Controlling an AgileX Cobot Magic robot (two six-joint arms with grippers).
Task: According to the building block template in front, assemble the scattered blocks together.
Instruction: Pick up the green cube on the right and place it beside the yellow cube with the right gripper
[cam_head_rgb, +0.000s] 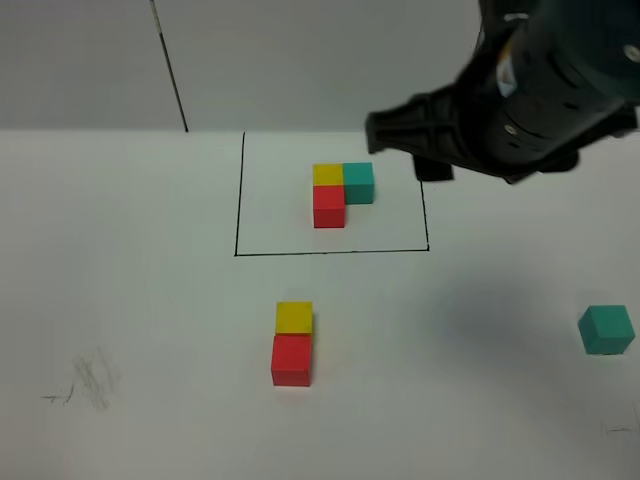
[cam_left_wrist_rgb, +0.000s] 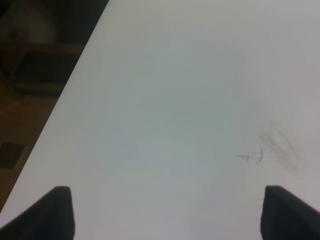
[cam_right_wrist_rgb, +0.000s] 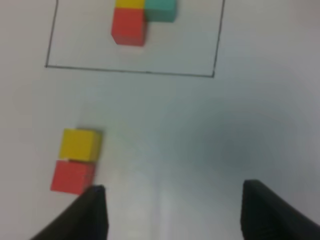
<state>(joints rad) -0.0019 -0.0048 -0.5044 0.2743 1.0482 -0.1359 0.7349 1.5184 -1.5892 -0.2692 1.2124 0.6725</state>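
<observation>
The building block template (cam_head_rgb: 342, 190) is an L of yellow, red and teal cubes inside a black drawn rectangle at the back middle; the right wrist view shows it too (cam_right_wrist_rgb: 129, 27). Of the scattered blocks, the yellow cube (cam_head_rgb: 294, 317) touches the red cube (cam_head_rgb: 291, 360) in front of the frame, also seen as yellow cube (cam_right_wrist_rgb: 80, 144) and red cube (cam_right_wrist_rgb: 72, 176). The teal cube (cam_head_rgb: 606, 330) lies alone at the far right. My right gripper (cam_right_wrist_rgb: 172, 187) hangs open and empty above the table, right of the pair. My left gripper (cam_left_wrist_rgb: 167, 190) is open over bare table.
The right arm (cam_head_rgb: 520, 100) looms dark over the back right, just beside the frame's right line. Pencil smudges (cam_head_rgb: 90, 380) mark the front left of the white table; the same smudges (cam_left_wrist_rgb: 275, 150) show near the left gripper. The table's edge (cam_left_wrist_rgb: 65, 95) runs beside it.
</observation>
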